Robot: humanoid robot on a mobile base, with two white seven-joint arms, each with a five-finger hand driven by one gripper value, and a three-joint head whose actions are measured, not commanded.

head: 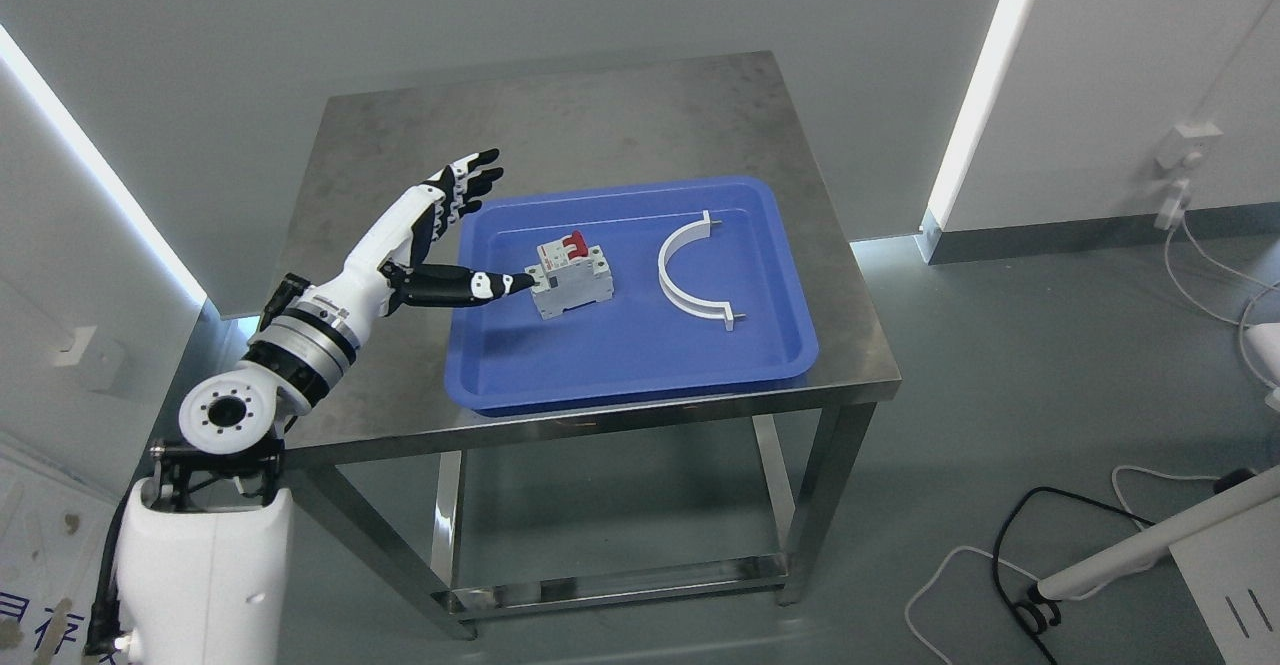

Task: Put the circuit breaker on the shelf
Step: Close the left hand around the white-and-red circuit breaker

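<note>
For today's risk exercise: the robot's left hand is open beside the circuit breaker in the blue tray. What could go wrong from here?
1. Only the thumb of the left hand appears to meet the circuit breaker; closing now might push it across the blue tray instead of gripping it.
2. A pushed breaker could slide towards the white curved bracket lying beside it.

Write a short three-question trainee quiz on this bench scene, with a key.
1. True or false: the left hand has closed its fingers around the circuit breaker.
2. What holds the breaker? A) the bare steel table B) the blue tray C) the floor
3. Fill in: the white curved bracket lies in the tray to the breaker's ______ in the picture.

Key
1. False: the fingers are spread, and only the thumb tip reaches the breaker's left side.
2. B
3. right
</note>
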